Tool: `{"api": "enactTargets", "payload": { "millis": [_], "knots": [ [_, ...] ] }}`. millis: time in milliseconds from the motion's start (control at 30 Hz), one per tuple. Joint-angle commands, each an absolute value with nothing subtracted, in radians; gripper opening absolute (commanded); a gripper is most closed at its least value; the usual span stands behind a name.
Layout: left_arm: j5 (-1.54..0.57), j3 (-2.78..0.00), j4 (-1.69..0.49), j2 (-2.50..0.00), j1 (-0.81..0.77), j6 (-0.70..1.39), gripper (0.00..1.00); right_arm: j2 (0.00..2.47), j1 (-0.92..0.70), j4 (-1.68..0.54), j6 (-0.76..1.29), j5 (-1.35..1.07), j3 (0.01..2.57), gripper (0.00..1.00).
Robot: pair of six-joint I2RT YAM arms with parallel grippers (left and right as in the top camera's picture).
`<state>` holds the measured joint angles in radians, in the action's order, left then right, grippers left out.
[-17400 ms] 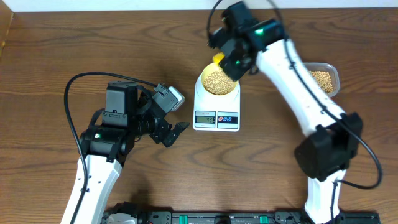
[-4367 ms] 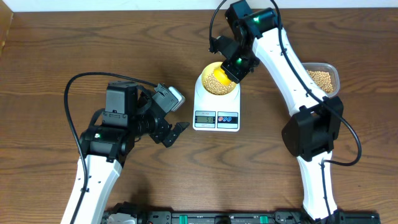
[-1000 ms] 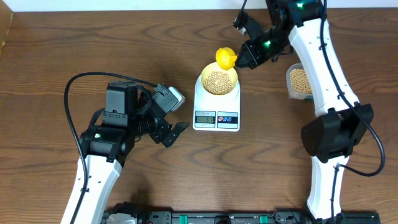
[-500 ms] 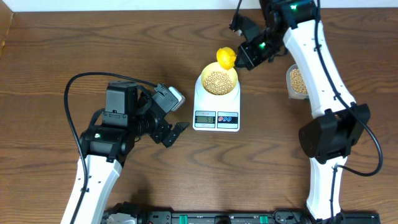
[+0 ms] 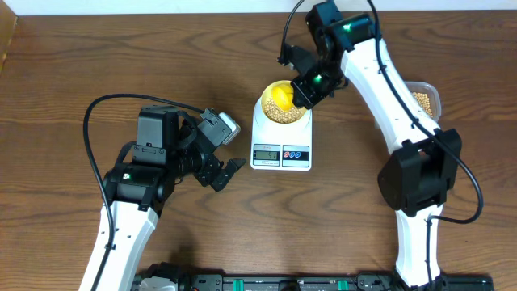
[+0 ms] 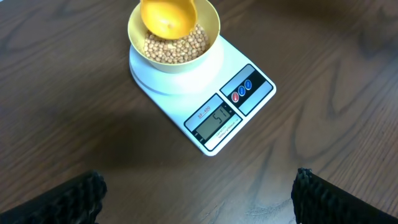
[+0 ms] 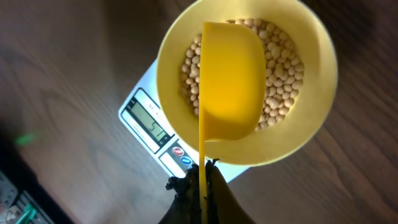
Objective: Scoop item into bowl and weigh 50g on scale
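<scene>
Overhead, the right end effector [image 5: 303, 87] gripped a yellow scoop [image 5: 280, 95] over the bowl [image 5: 283, 122] sitting on the scale [image 5: 282, 149]. The left end effector [image 5: 229, 148] stood open just left of it.

Left wrist: beans [image 6: 177, 46] lay in the bowl.

Right wrist: dark fingers [image 7: 186, 190] pinched the scoop's handle.

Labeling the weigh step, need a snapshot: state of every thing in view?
bowl: upright on the scale, part-filled.
beans: in the bowl; more in the tub.
scoop: held over the bowl, looks empty.
scale: on, digits showing.
tub: on the table's right side, holds beans, partly behind the arm.
left gripper: open, empty.
right gripper: shut on the scoop's handle.
</scene>
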<state>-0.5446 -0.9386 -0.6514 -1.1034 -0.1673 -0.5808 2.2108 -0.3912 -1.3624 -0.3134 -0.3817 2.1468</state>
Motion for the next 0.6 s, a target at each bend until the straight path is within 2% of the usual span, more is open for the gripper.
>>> {"api": "enactTargets", "payload": {
  "millis": [0,567],
  "knots": [
    [-0.553,-0.937,-0.654,-1.103,-0.163,-0.595,0.98,2.201,-0.411,-1.345,-0.302,-0.345,2.112,0.01],
    [-0.553,-0.937,-0.654,-1.103,-0.163,-0.594,0.97,2.204,-0.42,-1.265,-0.292,-0.314,2.047,0.01]
  ]
}}
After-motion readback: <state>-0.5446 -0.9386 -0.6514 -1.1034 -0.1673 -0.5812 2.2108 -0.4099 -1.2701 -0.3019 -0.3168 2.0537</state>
